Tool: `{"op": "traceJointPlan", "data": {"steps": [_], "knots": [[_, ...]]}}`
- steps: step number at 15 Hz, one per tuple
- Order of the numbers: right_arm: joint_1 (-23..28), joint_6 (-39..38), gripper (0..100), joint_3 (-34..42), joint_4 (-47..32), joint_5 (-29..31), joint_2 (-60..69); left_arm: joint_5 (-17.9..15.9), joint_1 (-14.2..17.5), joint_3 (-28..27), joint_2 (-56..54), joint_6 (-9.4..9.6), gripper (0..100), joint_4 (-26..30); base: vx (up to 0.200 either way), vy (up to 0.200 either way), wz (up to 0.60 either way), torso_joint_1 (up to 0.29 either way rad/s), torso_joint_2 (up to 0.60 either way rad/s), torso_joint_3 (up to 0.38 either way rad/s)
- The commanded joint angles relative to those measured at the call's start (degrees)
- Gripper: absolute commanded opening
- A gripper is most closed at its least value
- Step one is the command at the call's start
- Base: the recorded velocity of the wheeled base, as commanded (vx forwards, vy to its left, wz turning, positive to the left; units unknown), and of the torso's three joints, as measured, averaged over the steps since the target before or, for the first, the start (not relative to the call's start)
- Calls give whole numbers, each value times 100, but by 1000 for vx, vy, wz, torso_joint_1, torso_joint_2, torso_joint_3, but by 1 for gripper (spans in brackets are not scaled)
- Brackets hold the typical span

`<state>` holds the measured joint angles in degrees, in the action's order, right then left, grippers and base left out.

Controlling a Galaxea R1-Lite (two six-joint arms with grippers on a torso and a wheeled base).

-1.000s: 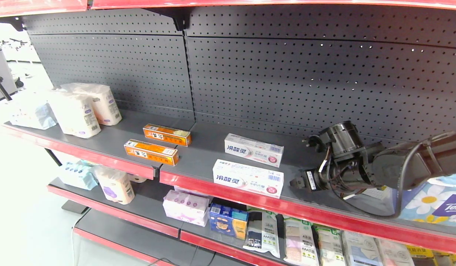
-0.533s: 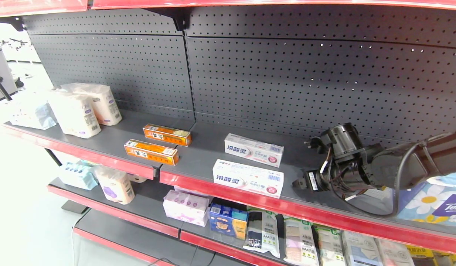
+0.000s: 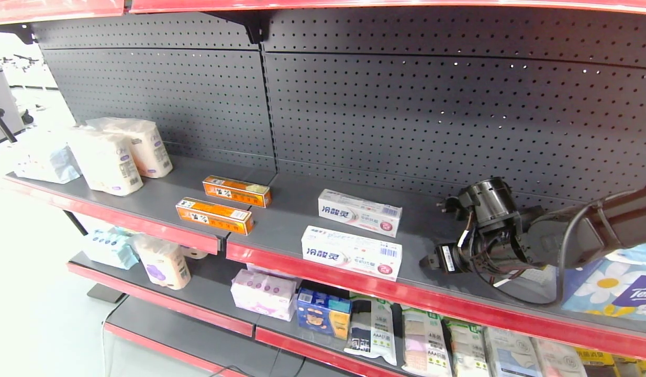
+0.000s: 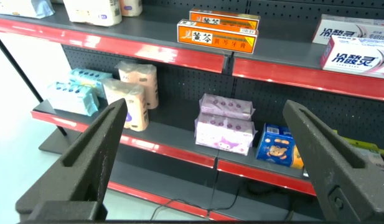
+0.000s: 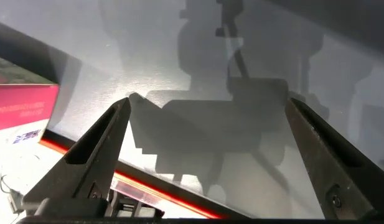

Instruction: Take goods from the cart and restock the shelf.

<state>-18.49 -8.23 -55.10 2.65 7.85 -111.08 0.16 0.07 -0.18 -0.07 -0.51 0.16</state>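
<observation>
Two white toothpaste boxes lie on the grey shelf (image 3: pixel 438 301), one at the red front edge (image 3: pixel 352 253) and one behind it (image 3: pixel 359 212). Two orange boxes (image 3: pixel 214 215) lie further left. My right gripper (image 3: pixel 425 262) hovers low over the bare shelf just right of the front white box, open and holding nothing; its wrist view has the gripper (image 5: pixel 208 104) above its own shadow, with a corner of the white box (image 5: pixel 17 106) beside it. My left gripper (image 4: pixel 204 104) is open and empty, held in front of the lower shelves below the orange boxes (image 4: pixel 216 36).
Tissue packs (image 3: pixel 106 159) stand at the shelf's left end. A flower-printed tissue pack (image 3: pixel 616 285) sits close behind my right arm. Lower shelves hold tissue packs (image 4: pixel 224 126), a blue box (image 3: pixel 323 313) and several flat packets. The pegboard back wall (image 3: pixel 407 115) is near.
My right gripper has drawn back a little to the right, away from the front white box. The boxes have stayed where they were.
</observation>
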Motion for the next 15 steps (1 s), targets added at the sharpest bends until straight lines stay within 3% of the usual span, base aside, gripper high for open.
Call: {"op": "traceJointPlan", "data": {"steps": [1, 15], "knots": [[-49, 14, 100, -18, 17, -3, -36, 2, 1, 1, 7, -2, 100, 2, 0, 0, 0, 0, 0, 0], [-427, -3, 100, 35, -10, 24, 51, 2, 1, 1, 7, -2, 100, 2, 0, 0, 0, 0, 0, 0]]}}
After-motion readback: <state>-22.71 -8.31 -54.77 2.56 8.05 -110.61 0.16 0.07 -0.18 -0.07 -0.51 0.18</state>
